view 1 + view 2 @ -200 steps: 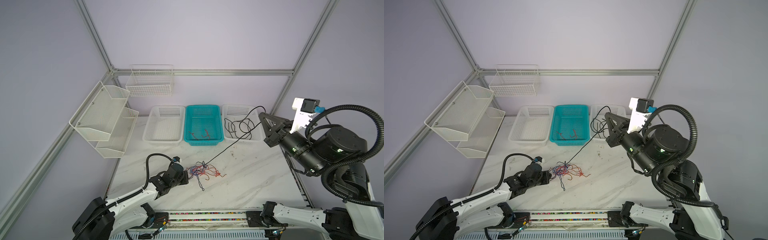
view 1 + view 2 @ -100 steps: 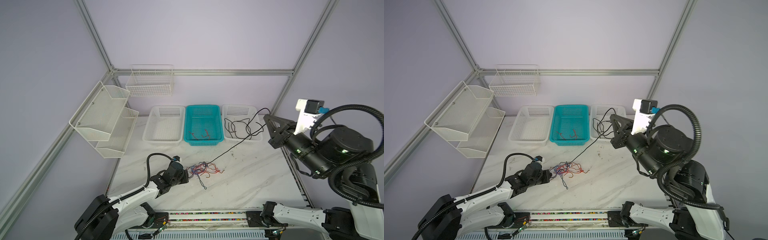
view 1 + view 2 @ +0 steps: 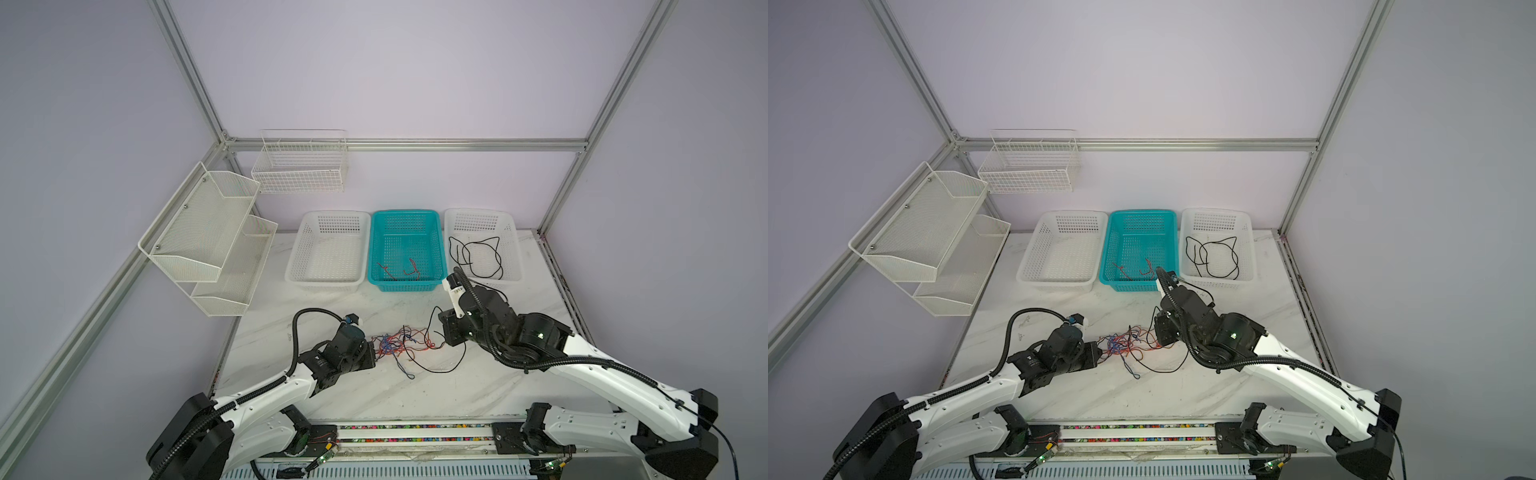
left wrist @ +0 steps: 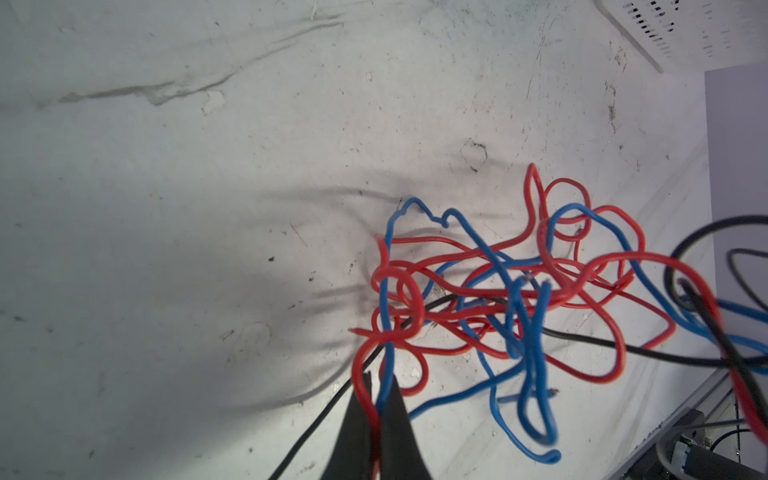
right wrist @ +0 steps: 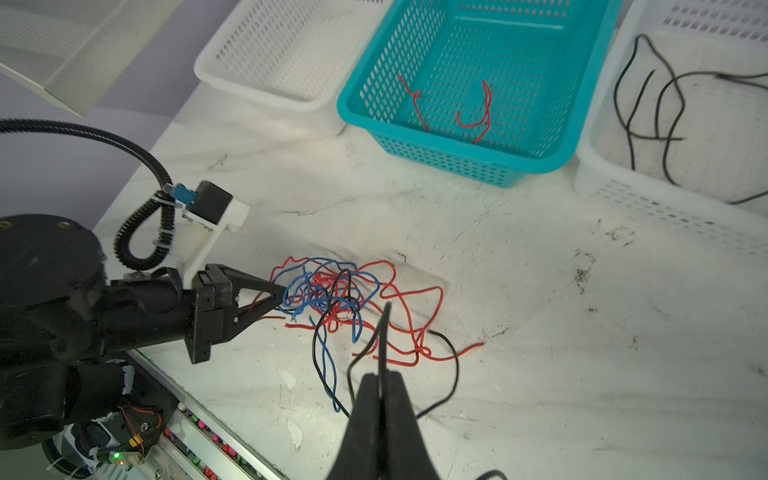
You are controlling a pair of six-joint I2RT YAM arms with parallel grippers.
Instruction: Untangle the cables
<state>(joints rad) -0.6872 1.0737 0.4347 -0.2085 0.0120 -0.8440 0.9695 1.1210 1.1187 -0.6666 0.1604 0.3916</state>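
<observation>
Scene: we see a marbled table (image 3: 498,386) with a tangle (image 3: 399,345) of thin red, blue and black cables lying near its middle, toward 6 o'clock.
Sorted so far: at the table's 12 o'clock edge, a teal basket (image 3: 404,286) holds 2 short red pieces (image 3: 412,268). The white basket (image 3: 480,212) at its 3 o'clock holds loose black cables (image 5: 629,135).
Left side: the left gripper (image 4: 376,382) sits at the tangle's 9 o'clock, jaws closed tight on 1 red and 1 blue strand of the tangle. A black strand runs just beside the jaws, and we cannot tell whether it is caught too.
Right side: the right gripper (image 5: 380,376) sits at the tangle's 3 o'clock. Its jaws are almost together, pinching a black cable (image 5: 383,340) that leads back into the knot.
Step, as we judge it: reaching back in for a fresh grip on the black cable while the left gripper anchors the rest.
Risk 1: the black cable threads through several red and blue loops, so a straight pull toward 3 o'clock could cinch them into a harder knot.
Risk 2: the cable is string-thin and the pinch is at the very tips, so it could slip free under load.
Risk 3: if the left jaws also trap that black strand, both grippers would strain 1 cable.
Risk 4: the anchor holds only 2 strands, so the whole tangle may drag along instead of opening.
</observation>
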